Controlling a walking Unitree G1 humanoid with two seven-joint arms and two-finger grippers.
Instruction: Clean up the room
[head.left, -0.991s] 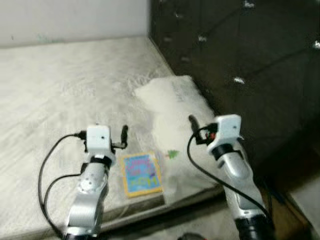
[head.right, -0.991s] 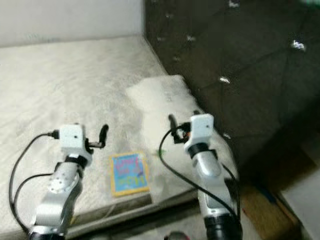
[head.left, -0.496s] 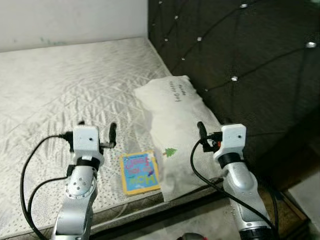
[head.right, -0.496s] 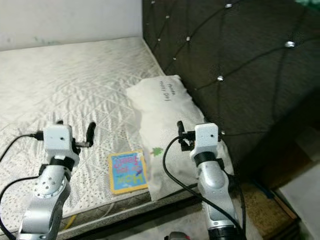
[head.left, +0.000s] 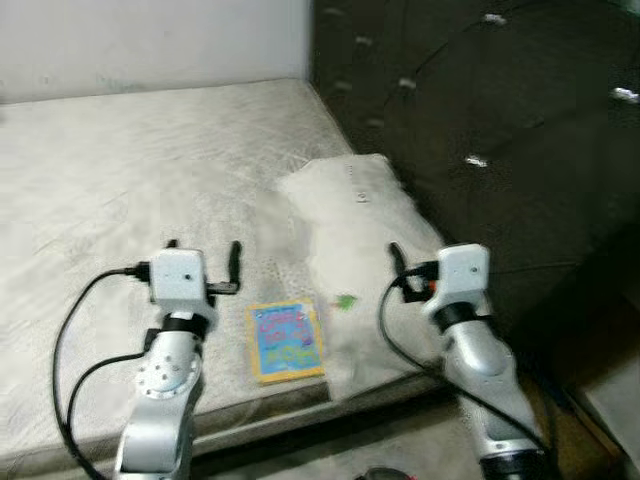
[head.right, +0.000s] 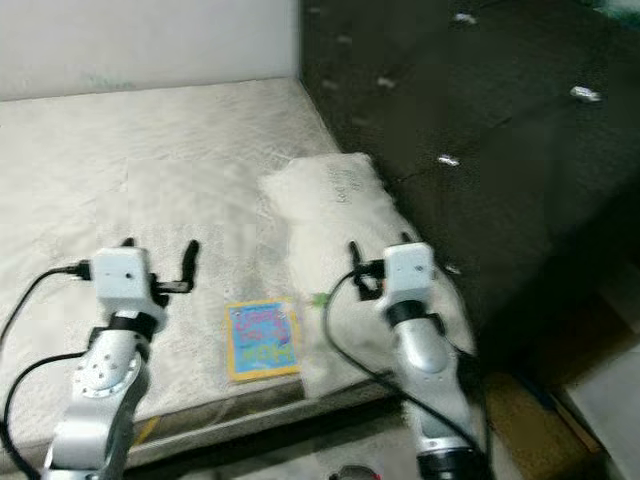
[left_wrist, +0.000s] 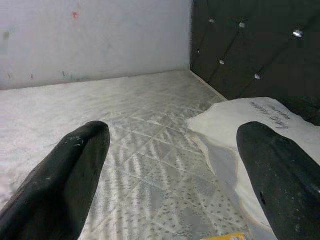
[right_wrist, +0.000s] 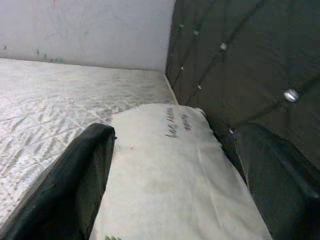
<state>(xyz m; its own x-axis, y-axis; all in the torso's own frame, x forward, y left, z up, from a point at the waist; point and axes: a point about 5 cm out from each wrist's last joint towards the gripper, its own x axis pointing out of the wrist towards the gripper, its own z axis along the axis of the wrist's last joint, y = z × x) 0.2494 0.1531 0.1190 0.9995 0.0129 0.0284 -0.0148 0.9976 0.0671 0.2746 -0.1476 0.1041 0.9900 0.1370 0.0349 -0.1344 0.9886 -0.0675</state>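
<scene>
Above the near edge of the mattress (head.left: 120, 170), both grippers hang raised and empty. The left gripper (left_wrist: 170, 175) has its two black fingers spread wide with nothing between them; it sits just to the left of the book (head.left: 286, 342), apart from it. The right gripper (right_wrist: 170, 175) is likewise spread wide and holds nothing; it hovers over the near end of the pillow (head.left: 350, 215), to the right of the book.

The book, a small bright one with a blue cover and yellow border, lies flat on the mattress near its front edge, its right side just beside or touching the pillow's edge. The pillow stretches from beside the book back toward the dark tufted headboard (head.left: 500, 110), which stands behind and to the right of the book. A pale wall (head.left: 150, 40) closes the far side.

Against half a second ago, the whole scene has slid slightly and gone blurred, so the camera has moved, not the things. Both arms keep their raised pose and the book lies where it did on the mattress. I judge that the robot is adjusting its stance at the bed, with no pick begun; the book looks the likely thing to clear first.
</scene>
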